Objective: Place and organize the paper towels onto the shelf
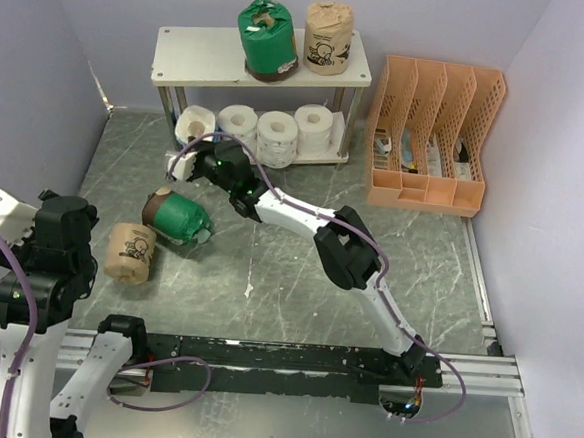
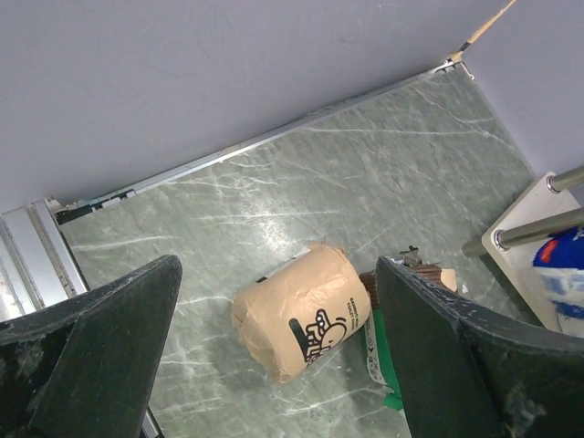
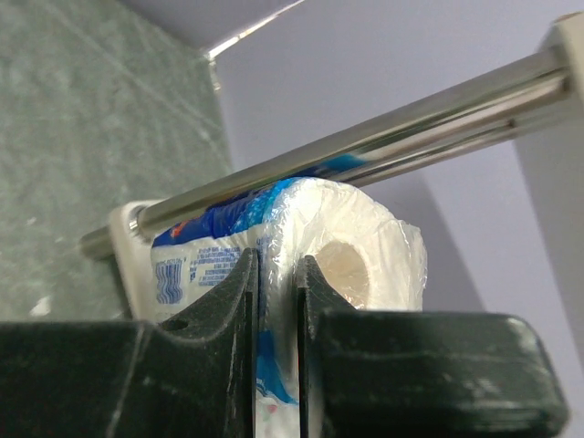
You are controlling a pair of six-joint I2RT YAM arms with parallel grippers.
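Your right claw (image 3: 278, 274) is clamped narrow on the blue-and-white roll (image 3: 347, 246) at the left end of the shelf's (image 1: 198, 57) lower board. Your left claw (image 2: 274, 274) gapes wide over a tan roll (image 2: 301, 315) lying before the shelf.

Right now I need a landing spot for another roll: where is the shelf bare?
The top board's left half is bare, bordered by the green-wrapped roll. The lower tier is crowded: white rolls fill it, and the right gripper holds a blue-and-white roll at its left end.
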